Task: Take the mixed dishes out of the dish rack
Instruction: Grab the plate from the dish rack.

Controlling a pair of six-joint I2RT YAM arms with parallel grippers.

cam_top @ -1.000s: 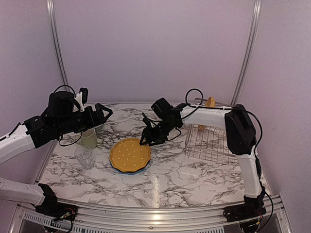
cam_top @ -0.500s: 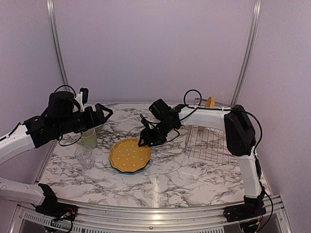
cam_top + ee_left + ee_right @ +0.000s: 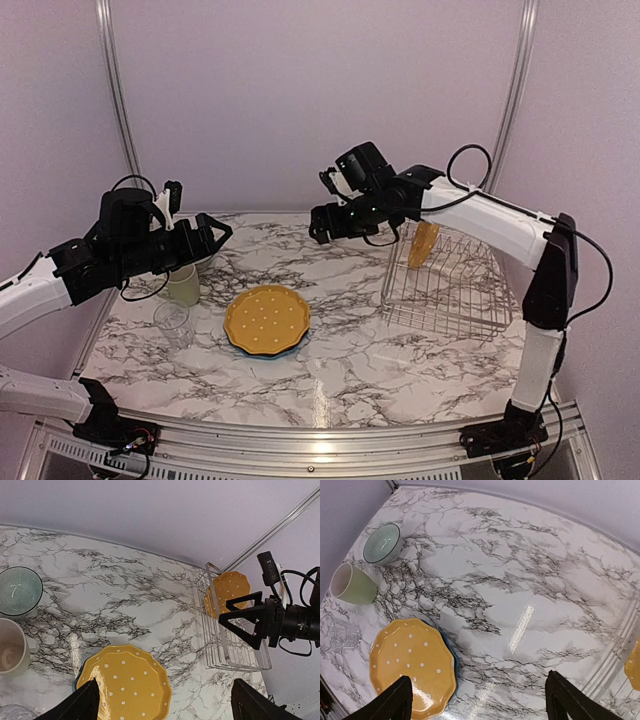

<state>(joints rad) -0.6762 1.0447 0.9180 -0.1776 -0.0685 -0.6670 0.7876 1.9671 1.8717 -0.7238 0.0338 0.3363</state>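
Left wrist view: two yellow plates [image 3: 125, 687] [image 3: 231, 585], one mug [image 3: 10, 647], one bowl [image 3: 19, 591]; left pincer [image 3: 164, 681] and right pincer [image 3: 477, 676] released.

White desk [image 3: 400, 350], veined in grey-black marble, with a bright streak of light [image 3: 320, 385] gleaming on its near half. Pale lilac wall [image 3: 320, 100] behind it. A silver left rail [image 3: 115, 90] and right rail [image 3: 511, 100] climb that wall. A metal frame bar [image 3: 320, 440] runs along the desk's near edge.

Blue plate [image 3: 455, 666] mostly hidden under yellow plate [image 3: 412, 672]; glass [image 3: 339, 632] cut by edge.
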